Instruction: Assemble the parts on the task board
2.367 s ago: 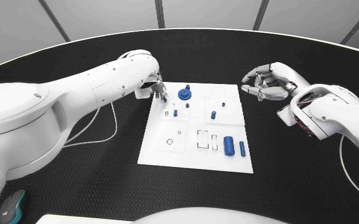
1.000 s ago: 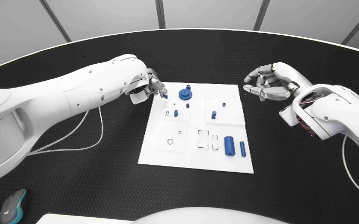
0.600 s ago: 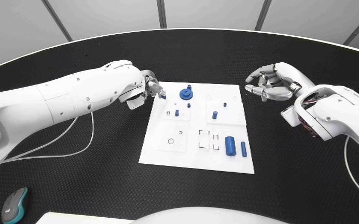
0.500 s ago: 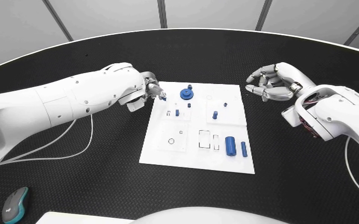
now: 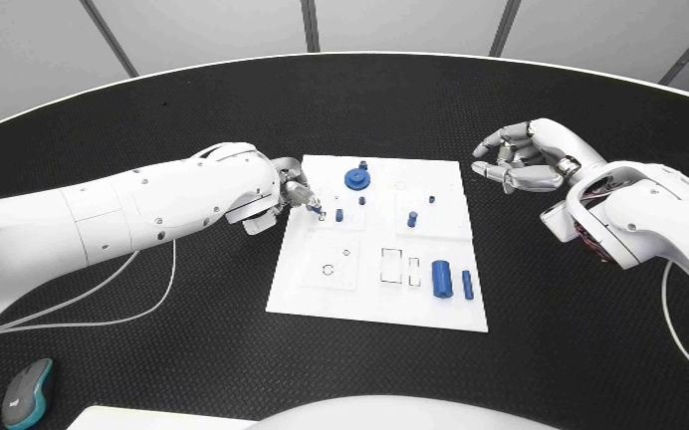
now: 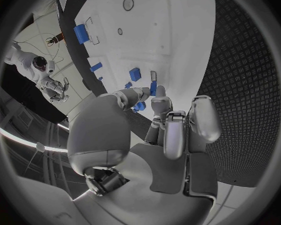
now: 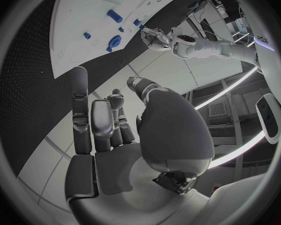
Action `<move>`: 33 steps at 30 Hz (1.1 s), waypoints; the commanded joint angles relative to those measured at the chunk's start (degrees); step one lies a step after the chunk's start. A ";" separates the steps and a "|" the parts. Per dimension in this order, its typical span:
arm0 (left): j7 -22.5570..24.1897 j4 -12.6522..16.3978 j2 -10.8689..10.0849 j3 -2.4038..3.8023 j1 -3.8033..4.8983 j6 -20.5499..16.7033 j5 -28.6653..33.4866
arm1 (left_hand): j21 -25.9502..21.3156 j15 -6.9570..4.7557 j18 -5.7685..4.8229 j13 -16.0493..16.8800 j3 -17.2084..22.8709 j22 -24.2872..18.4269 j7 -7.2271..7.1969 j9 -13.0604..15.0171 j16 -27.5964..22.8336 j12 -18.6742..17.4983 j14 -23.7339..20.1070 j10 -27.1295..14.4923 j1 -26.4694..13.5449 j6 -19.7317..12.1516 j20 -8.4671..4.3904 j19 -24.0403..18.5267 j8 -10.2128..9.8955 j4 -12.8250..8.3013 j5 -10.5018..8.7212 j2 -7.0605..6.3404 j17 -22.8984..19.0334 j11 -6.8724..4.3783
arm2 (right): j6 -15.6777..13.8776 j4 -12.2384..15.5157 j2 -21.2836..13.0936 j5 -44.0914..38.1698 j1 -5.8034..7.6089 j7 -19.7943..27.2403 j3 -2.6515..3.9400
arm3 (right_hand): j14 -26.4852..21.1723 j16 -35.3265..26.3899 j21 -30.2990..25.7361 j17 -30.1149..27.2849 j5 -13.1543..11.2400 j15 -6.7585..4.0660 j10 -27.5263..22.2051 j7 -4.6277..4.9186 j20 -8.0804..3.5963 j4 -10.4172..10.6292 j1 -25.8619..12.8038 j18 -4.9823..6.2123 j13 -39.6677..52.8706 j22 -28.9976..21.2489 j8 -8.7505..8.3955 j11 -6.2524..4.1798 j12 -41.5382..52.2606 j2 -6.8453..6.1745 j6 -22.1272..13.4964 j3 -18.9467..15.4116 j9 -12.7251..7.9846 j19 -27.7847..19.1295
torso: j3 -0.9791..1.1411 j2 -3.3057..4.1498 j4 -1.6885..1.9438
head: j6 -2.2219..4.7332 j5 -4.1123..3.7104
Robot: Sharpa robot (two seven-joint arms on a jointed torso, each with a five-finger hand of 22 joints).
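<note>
At left hand fingertips: small blue part pinched over task board | right hand fingers curled, holding nothing | no readable writing

Round black table, grey panelled wall

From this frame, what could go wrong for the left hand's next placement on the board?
The left hand pinches a small blue part at its fingertips; so slight a hold could slip or tilt. It works close to a standing blue peg on the task board and might knock it. The right hand hovers off the board, so nothing steadies the plate.
</note>
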 commanded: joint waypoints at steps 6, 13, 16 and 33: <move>-0.26 0.44 0.05 -0.02 -0.27 1.12 -0.63 | 0.57 -0.66 -0.76 0.63 8.22 0.66 -0.48 -0.29 0.38 0.61 5.59 2.01 -0.40 0.99 -0.08 0.78 0.42 -8.31 1.00 0.09 13.72 -1.38 | 0.05 -0.06 0.10 0.00 0.00 0.02 0.00 | 0.35 -0.29 -0.23 0.01 0.31 -0.23 0.13 -0.09 0.06 0.19 0.13 0.77 -0.03 0.11 0.33 -0.10 -0.01 -0.14 -0.37 0.28 -0.08 0.34 | 0.01 -0.01 -0.01 | -0.30 -0.03; -0.32 0.19 0.53 -0.03 -0.32 1.80 -0.72 | 0.67 -0.69 -0.78 0.73 8.30 0.77 -0.52 -0.37 0.43 0.64 5.61 2.12 -0.51 1.10 -0.11 0.83 0.43 -8.39 1.35 0.01 13.81 -1.42 | 0.07 -0.10 0.14 0.00 -0.01 0.05 0.00 | 0.35 -0.29 -0.23 0.01 0.31 -0.23 0.13 -0.09 0.06 0.19 0.13 0.77 -0.03 0.11 0.33 -0.10 -0.01 -0.14 -0.37 0.28 -0.08 0.34 | 0.05 -0.02 -0.07 | -0.41 -0.05; -0.34 -0.13 0.86 -0.03 -0.33 1.93 -0.74 | 0.72 -0.70 -0.79 0.76 8.32 0.84 -0.53 -0.39 0.47 0.66 5.64 2.15 -0.55 1.14 -0.12 0.87 0.44 -8.42 1.47 -0.02 13.89 -1.42 | 0.08 -0.08 0.13 0.00 -0.01 0.05 0.00 | 0.35 -0.29 -0.23 0.01 0.31 -0.23 0.13 -0.09 0.06 0.19 0.13 0.77 -0.03 0.11 0.33 -0.10 -0.01 -0.14 -0.37 0.28 -0.08 0.34 | 0.11 -0.01 -0.01 | -0.41 -0.13; -0.76 -0.68 1.67 -0.03 -0.34 3.86 -2.29 | 0.72 -0.72 -0.79 0.68 8.36 0.84 -0.55 -0.44 0.48 0.58 5.64 2.16 -0.63 1.21 -0.15 0.86 0.44 -8.47 1.72 -0.06 13.91 -1.45 | 0.11 -0.07 0.13 0.00 -0.01 0.06 0.00 | 0.35 -0.29 -0.23 0.01 0.31 -0.23 0.13 -0.09 0.06 0.19 0.13 0.77 -0.03 0.11 0.33 -0.10 -0.01 -0.14 -0.37 0.28 -0.08 0.34 | 0.08 -0.04 0.04 | -0.54 -0.20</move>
